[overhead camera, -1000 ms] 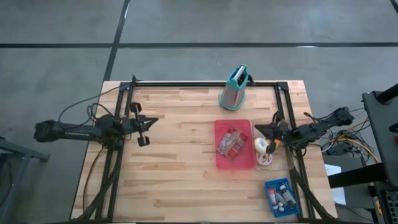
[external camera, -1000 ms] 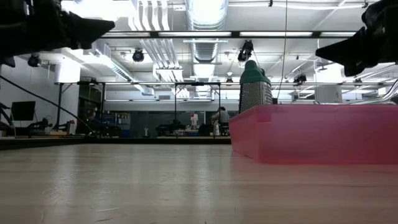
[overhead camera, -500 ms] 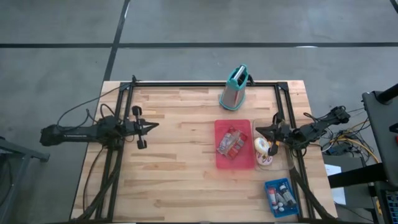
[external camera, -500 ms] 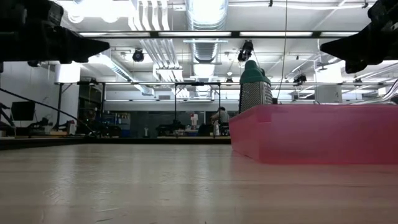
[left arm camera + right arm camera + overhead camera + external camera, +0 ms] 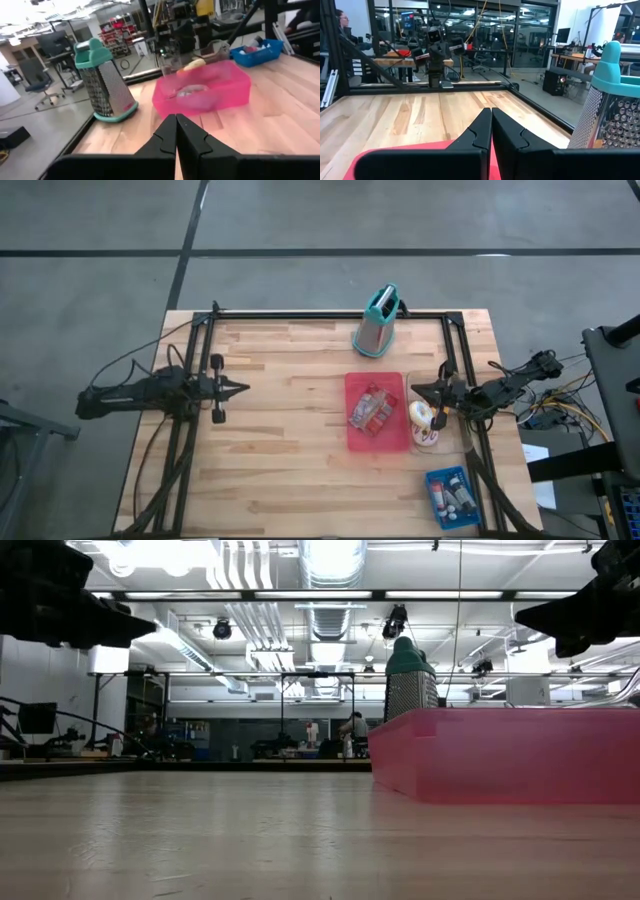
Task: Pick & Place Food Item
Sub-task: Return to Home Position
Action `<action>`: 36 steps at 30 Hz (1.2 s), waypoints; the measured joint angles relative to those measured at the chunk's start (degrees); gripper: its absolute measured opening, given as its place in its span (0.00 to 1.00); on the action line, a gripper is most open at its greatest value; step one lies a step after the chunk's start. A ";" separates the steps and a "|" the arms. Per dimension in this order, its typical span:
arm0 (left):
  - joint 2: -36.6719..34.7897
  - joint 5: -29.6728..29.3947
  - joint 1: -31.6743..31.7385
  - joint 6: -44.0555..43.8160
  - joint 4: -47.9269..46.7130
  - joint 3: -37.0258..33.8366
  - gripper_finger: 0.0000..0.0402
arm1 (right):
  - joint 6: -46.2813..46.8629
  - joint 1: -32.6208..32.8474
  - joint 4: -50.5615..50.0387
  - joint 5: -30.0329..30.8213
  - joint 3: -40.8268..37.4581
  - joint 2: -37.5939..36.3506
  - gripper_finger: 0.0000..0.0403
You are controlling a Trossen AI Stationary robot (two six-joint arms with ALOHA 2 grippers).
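Donuts: we log them in the clear bin by the table's right edge, just beside the red bin. Right gripper: fingers pressed together, holding nothing, raised over the clear bin. Left gripper: fingers likewise together, empty, over the left side of the wooden table. Grater at the far edge; blue bin at the near right corner. Beyond, we see a workshop with ceiling ducts.

The grater stands at the bench's far edge, right of middle; before it lies a tray; just right, a bin holding donuts; a small box sits in the near right corner.
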 joint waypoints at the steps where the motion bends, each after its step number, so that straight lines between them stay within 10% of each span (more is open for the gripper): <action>1: -0.05 0.02 0.00 0.06 -0.57 0.06 0.01 | -0.03 0.00 0.00 -0.02 0.00 -0.01 0.02; 27: -0.15 0.16 0.00 -1.96 -1.80 -0.20 0.01 | -1.86 0.00 -0.87 -0.11 0.00 0.33 0.02; 31: -0.16 1.11 -0.07 -20.11 -1.58 -0.27 0.01 | -1.84 0.00 -0.87 -0.15 0.00 0.53 0.02; 36: -0.14 0.64 -0.04 -19.10 -0.72 -0.27 0.01 | -1.81 0.00 -0.86 -0.15 0.00 0.53 0.02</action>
